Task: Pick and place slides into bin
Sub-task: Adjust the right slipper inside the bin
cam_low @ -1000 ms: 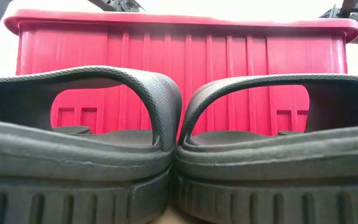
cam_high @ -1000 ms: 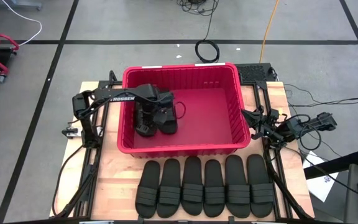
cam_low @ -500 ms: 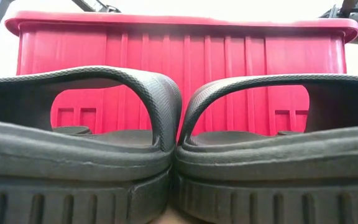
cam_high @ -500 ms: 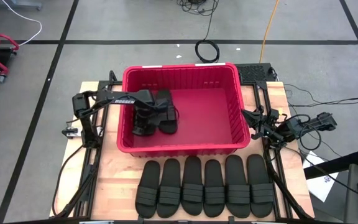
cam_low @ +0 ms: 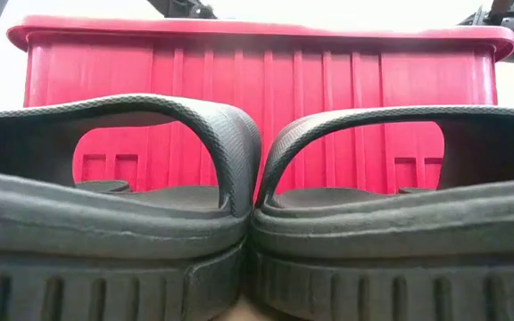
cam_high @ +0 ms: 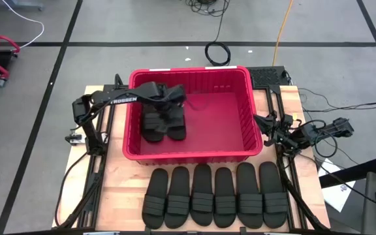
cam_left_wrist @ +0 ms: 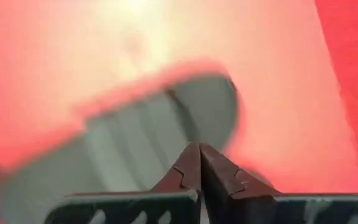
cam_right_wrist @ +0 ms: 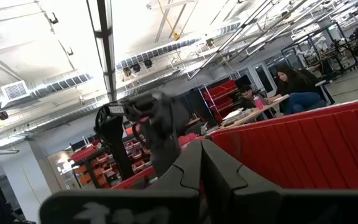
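My left gripper [cam_high: 172, 99] is pinched shut and empty above two slides [cam_high: 162, 125] inside the bin [cam_high: 194, 154]. My right gripper [cam_high: 264, 126], also shut, waits beside the bin. Next I must grab a slide from the row [cam_high: 214, 196] in front of the bin.

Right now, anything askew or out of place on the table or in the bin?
Nothing stands out. Two slides lie side by side in the bin, left half. Six slides sit in a neat row on the table in front. The left gripper is over the bin, fingers together; the right gripper waits shut beside the bin's right wall.
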`<state>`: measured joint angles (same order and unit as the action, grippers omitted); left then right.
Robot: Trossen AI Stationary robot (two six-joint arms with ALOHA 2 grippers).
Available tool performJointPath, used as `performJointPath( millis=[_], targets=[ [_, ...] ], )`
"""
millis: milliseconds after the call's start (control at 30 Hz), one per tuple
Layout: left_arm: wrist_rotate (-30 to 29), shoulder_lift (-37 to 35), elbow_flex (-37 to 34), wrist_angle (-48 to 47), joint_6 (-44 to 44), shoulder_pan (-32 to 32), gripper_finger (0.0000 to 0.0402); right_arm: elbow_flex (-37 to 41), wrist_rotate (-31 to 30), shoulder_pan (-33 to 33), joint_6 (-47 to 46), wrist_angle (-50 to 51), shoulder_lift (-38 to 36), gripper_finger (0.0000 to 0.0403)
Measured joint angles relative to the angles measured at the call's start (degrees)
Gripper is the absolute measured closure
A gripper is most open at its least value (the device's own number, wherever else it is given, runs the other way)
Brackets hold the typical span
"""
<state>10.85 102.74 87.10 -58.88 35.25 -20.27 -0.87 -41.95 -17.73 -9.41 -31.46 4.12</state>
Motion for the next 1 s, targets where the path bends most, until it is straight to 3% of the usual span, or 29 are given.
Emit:
performJointPath(
  millis=[133, 233, 733, 1000],
  targets=[
    [0.01, 0.55, 0.53, 13.09, -2.35, 0.49, 0.0401, -0.02, 0.0, 0.0, 0.0, 0.02, 0.0, 0.0403],
    [-0.03, 2.66, 0.55, 17.33, -3.05, 0.54, 0.0401, 0.0, -0.02, 0.02, 0.0, 0.02, 0.0, 0.0403],
    [-4.24, 14.86, 0.5, 19.03, -7.13, 3.58, 0.0401, -0.01, -0.02, 0.01, 0.0, 0.04, 0.0, 0.0403],
    [-7.55, 15.8, 0.64, 11.36, -8.34, 3.63, 0.0401, 0.0, -0.02, 0.01, 0.02, 0.37, 0.0, 0.0403]
  ],
)
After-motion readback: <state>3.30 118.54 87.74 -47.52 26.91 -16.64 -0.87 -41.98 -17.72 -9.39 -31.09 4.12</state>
